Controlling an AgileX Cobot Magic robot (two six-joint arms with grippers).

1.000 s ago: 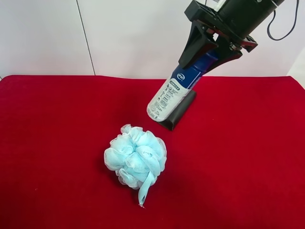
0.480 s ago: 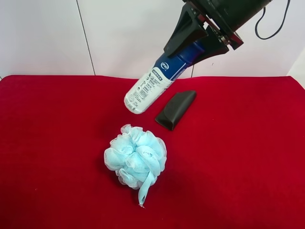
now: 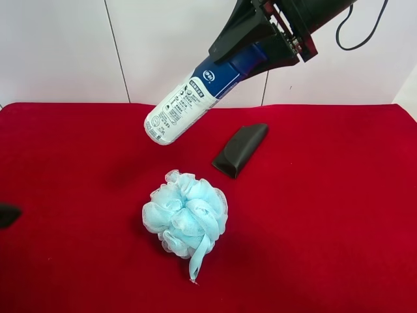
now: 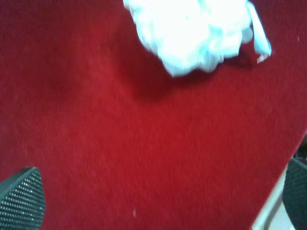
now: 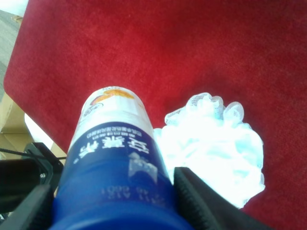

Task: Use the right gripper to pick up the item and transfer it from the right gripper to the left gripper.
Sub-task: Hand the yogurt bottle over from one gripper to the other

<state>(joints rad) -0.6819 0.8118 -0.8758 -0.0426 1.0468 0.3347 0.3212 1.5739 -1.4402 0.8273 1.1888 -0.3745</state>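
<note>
The spray can (image 3: pixel 189 99), white with a blue upper label, hangs tilted in the air above the red cloth, its base pointing down toward the exterior high view's left. My right gripper (image 3: pixel 257 47) is shut on its blue upper end, at the top of that view. In the right wrist view the can (image 5: pixel 115 158) fills the space between the two black fingers (image 5: pixel 201 201). My left gripper (image 4: pixel 153 191) is open, its textured fingertips (image 4: pixel 21 196) wide apart over bare cloth. A dark tip of it (image 3: pixel 8 214) shows at the exterior high view's left edge.
A light-blue mesh bath puff (image 3: pixel 186 214) lies on the red cloth (image 3: pixel 326 215) near the middle; it also shows in the right wrist view (image 5: pixel 216 143) and the left wrist view (image 4: pixel 192 33). A black wedge-shaped case (image 3: pixel 240 150) lies behind it. A white wall stands at the back.
My right gripper has carried the can up and toward the exterior high view's left, away from the black case. A dark tip of the left gripper has entered at that view's left edge.
</note>
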